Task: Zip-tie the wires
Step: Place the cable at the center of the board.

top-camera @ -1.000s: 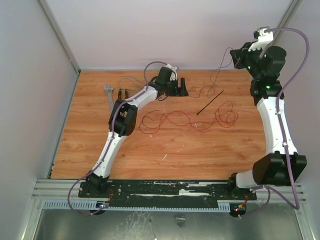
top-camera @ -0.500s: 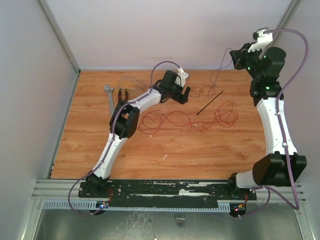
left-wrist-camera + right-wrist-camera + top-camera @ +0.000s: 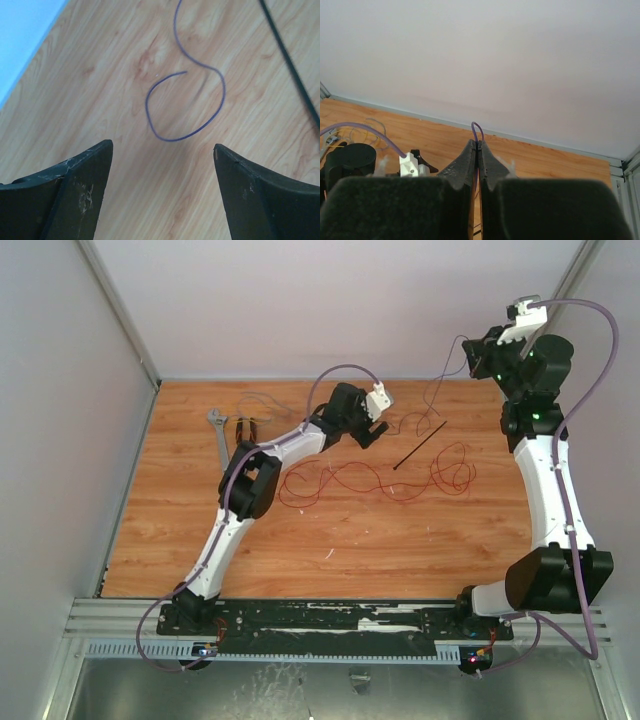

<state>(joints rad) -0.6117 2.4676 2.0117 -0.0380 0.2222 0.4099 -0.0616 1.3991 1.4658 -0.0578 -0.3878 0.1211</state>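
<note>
- Left gripper [image 3: 372,432]: black claw spread wide and hovering low over the orange-brown wood-grain table [image 3: 400,550], far-centre, w/ nothing btwn the fingers.
- Left wrist view: the two black fingertips of the left gripper [image 3: 162,150] stand well apart. Bare wood shows in the gap, and one thin grey-purple strand [image 3: 223,95] curls in an open loop on the table just ahead of them. No contact.
- Same view, top R corner: thin straight black plastic zip tie [image 3: 290,62] lies flat and runs diagonally, apart from both fingers.
- Right gripper [image 3: 468,353]: raised high at the far R, near the back wall.
- Right wrist view: the right gripper's [image 3: 477,146] foam-padded fingers are pressed together, pinching a thin purple strand. A small loop of it pokes out above the tips.
- Top view: a thin dark strand hangs from that claw down toward the table.
- Wires [image 3: 370,480]: a bunch of very thin looping strands, mostly red w/ a few dark grey-purple. The main part sprawls flat across mid-table, from near the left arm's elbow over to the R side.
- Zip tie [image 3: 420,445]: on the table at a slant, just beyond the red loops and R of the left gripper. Nothing grips it.
- Far L of table: grey metal wrench [image 3: 217,435] and orange-handled black pliers [image 3: 243,428] lie side by side, behind the left arm.
</note>
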